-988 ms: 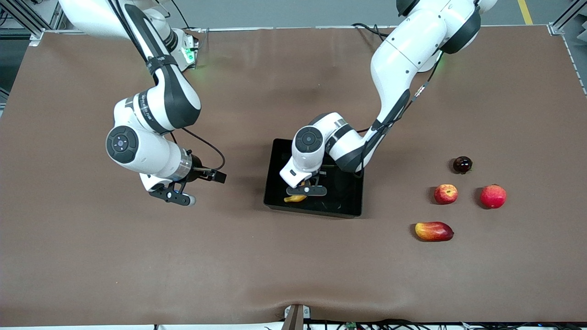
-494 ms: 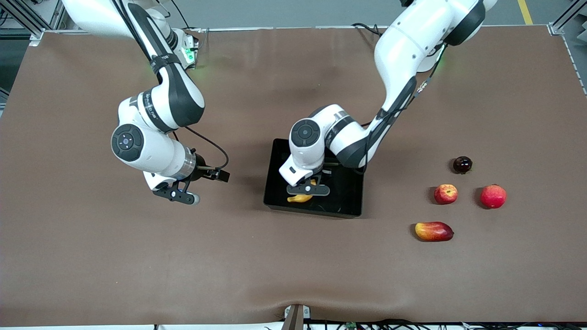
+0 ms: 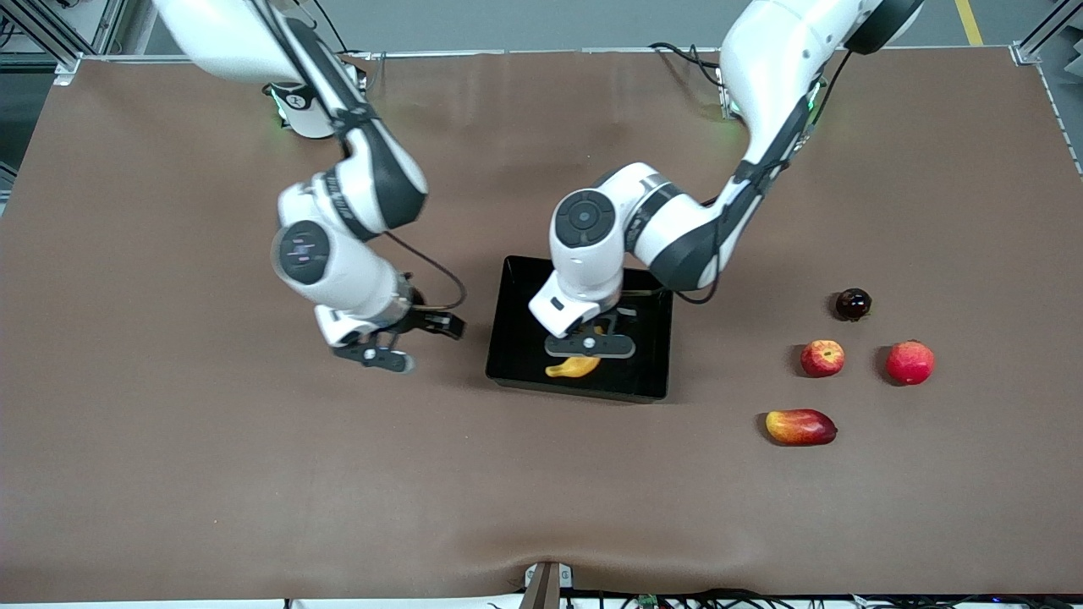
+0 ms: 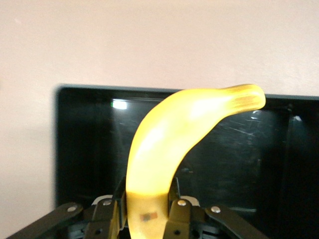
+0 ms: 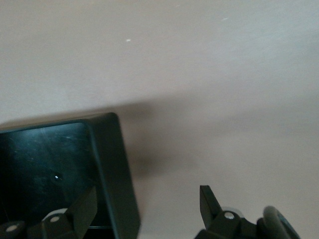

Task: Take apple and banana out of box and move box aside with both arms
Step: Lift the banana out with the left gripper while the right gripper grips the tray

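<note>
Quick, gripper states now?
Left gripper: shut on the banana, over the box.
Right gripper: open, holding nothing, at the box's edge.

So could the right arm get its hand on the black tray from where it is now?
Probably yes. The right hand is open beside the tray's wall toward the right arm's end, both fingers outside. The left hand holds the banana over the tray's middle, away from that wall.

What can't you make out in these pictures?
- Front view: the left gripper covers part of the curved yellow banana over the shallow black plastic tray.
- Left wrist view: the frame's edge cuts off the banana's held end.
- Right wrist view: the right gripper shows only its fingers' tips.
</note>
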Tool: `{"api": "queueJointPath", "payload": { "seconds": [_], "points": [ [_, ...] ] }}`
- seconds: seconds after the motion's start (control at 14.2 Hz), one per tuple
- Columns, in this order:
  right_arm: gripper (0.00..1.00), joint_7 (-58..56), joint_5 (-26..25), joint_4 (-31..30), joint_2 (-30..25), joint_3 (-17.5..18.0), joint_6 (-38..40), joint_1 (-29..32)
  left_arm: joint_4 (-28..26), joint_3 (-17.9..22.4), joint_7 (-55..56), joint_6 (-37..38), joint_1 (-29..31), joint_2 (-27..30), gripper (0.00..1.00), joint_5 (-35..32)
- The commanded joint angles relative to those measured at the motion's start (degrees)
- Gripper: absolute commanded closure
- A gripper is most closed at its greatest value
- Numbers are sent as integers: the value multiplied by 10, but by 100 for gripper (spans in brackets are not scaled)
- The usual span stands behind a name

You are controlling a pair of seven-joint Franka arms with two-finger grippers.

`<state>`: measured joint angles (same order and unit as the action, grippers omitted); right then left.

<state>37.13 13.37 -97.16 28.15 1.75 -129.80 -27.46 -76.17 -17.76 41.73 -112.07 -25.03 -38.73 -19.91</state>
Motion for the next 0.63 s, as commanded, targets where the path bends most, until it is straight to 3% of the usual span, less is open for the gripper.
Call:
{"api": "queueJointPath", "payload": {
  "seconds": [0.0, 0.28, 0.35, 0.56],
  "points": [
    [27, 28, 3, 6, 42, -5, -63, -37, -19, -7, -93, 69, 52, 70, 100, 18],
    [92, 30, 3, 6, 60, -9, -78, -58, -38, -8, -264, 119, 169, 110, 100, 20],
    [100, 30, 3, 6, 62, -9, -79, -59, -42, -7, -292, 119, 205, 110, 100, 23],
    [100, 30, -1, 7, 60, -11, -77, -58, -39, -5, -295, 96, 283, 89, 100, 15]
  ]
}}
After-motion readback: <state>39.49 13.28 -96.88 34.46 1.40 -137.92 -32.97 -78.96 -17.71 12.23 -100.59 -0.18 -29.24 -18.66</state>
